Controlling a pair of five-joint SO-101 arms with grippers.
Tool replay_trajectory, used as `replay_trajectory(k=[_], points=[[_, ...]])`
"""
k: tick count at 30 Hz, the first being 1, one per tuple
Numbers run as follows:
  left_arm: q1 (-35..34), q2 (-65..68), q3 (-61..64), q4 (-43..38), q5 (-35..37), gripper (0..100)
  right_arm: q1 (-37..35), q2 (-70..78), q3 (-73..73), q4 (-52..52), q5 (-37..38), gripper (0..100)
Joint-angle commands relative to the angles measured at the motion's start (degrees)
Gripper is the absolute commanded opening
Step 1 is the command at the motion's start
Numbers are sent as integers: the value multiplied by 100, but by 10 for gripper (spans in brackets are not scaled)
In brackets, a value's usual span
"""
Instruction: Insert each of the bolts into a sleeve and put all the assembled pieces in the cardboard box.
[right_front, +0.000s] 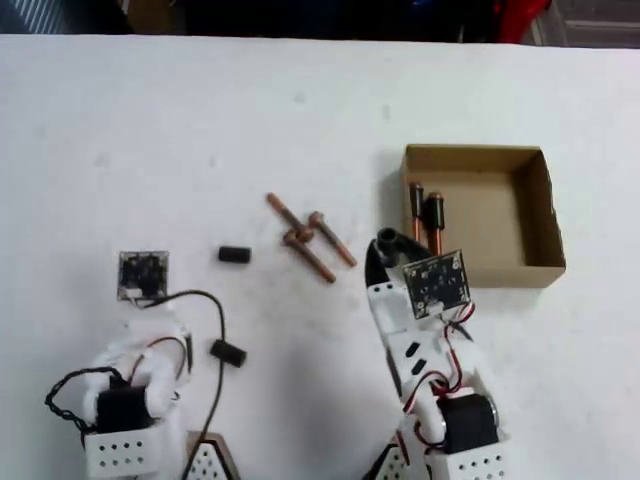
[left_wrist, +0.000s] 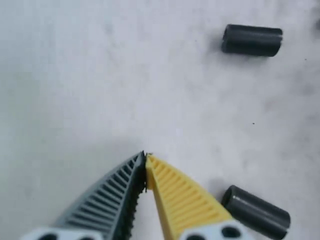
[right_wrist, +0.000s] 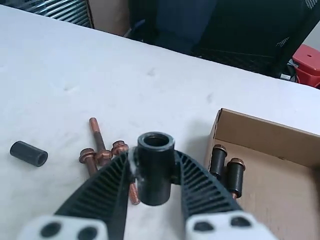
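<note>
My right gripper (right_wrist: 152, 159) is shut on a black sleeve (right_wrist: 155, 172), held upright with its bore facing up, just beside the near left corner of the cardboard box (right_front: 472, 153). From above, this gripper (right_front: 388, 244) hangs between the box and three copper bolts (right_front: 310, 242) lying crossed on the table. Two bolts with sleeves on them (right_front: 426, 215) lie inside the box. My left gripper (left_wrist: 145, 157) is shut on nothing, low over bare table. One loose sleeve (left_wrist: 256, 213) lies right beside it and another sleeve (left_wrist: 252, 40) lies farther off.
The white table (right_front: 200, 130) is open to the left and behind. A black cable (right_front: 214, 340) loops from the left arm past the nearer sleeve (right_front: 228, 352). The farther sleeve (right_front: 234, 254) lies left of the bolts. Dark furniture stands beyond the far edge.
</note>
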Motion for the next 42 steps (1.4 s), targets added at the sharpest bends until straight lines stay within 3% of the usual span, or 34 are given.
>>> replay_trajectory(k=[1, 6, 14, 27, 35, 42], points=[[277, -48, -18, -202, -53, 23, 66, -66, 316, -725, -62, 17], [321, -48, -35, -642, -53, 23, 75, -66, 730, -1332, -62, 17], [356, -31, -730, -677, -44, 23, 84, -66, 1248, -1974, -62, 17], [1420, -13, -1741, -387, -79, 23, 84, -66, 1275, -2018, -62, 17], [1516, -4, -1758, -387, -70, 23, 84, -66, 1275, -2185, -62, 17], [1657, 1657, -3130, -114, 369, 23, 347, -66, 1275, -2369, -62, 17]])
